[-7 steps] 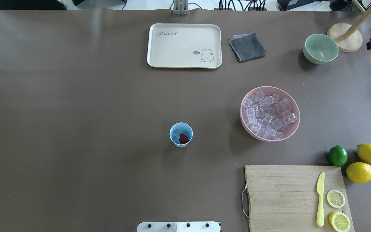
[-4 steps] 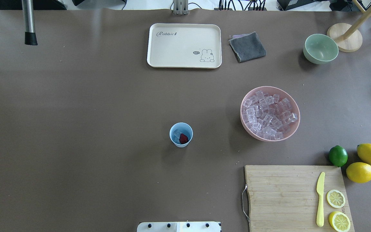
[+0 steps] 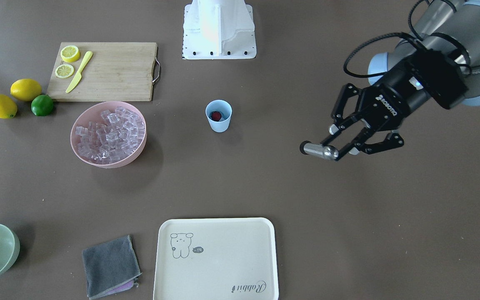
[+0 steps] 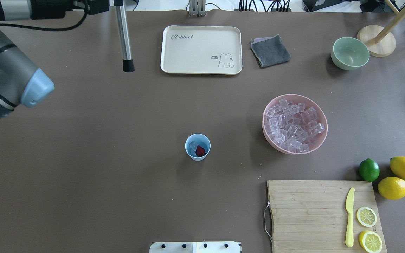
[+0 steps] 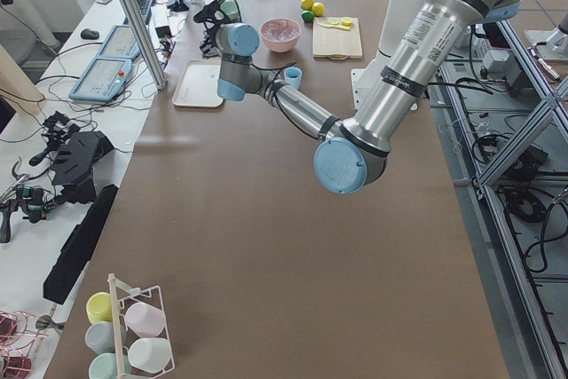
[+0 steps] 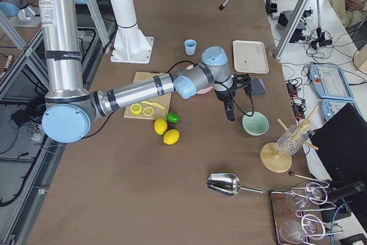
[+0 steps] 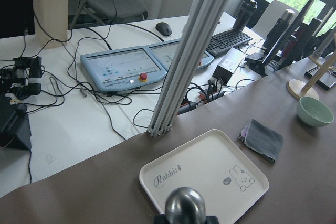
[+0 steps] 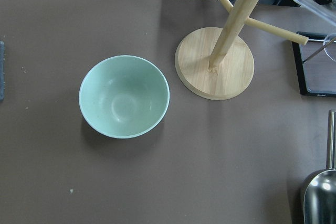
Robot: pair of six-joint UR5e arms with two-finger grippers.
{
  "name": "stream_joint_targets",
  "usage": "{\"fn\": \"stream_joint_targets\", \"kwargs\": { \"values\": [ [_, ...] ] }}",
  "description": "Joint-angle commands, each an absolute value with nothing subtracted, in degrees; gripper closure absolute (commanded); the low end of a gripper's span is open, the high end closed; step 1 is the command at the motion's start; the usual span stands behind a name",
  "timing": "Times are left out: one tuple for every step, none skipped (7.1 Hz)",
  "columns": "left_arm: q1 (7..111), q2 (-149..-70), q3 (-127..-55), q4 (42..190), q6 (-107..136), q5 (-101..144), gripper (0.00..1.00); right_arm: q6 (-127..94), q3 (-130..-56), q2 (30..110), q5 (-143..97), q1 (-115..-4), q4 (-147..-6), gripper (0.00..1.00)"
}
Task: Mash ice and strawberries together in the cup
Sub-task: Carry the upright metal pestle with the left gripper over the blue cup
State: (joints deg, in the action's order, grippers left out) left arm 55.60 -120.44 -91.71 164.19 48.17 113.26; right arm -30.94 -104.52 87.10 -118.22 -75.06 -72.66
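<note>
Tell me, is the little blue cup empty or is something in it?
Not empty: the overhead view shows a red strawberry and at least one clear ice cube inside the upright cup.

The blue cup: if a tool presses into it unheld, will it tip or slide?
Probably tippy: the cup is narrow, tapers towards its base and stands free. Likely light too, holding only one strawberry and a little ice, so an off-centre push may slide it.
</note>
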Motion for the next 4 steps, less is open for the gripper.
{"fn": "stream_joint_targets", "kwargs": {
  "values": [
    [46.4,-119.6,-98.6,165.3,49.3,108.3,1.00,-30.9,-104.0,88.1,-118.1,-75.1,-72.7,0.00],
    [43.6,-119.5,-98.3,166.0,48.9,108.3,1.00,-31.0,-104.0,89.1,-118.1,-75.1,-72.6,0.00],
    [40.9,-119.4,-97.9,167.8,48.7,108.3,1.00,-31.9,-104.1,89.6,-118.1,-75.1,-72.6,0.00],
    [39.3,-119.5,-96.6,169.6,48.6,108.3,1.00,-32.3,-104.1,90.3,-118.0,-75.5,-72.3,0.00]
  ]
}}
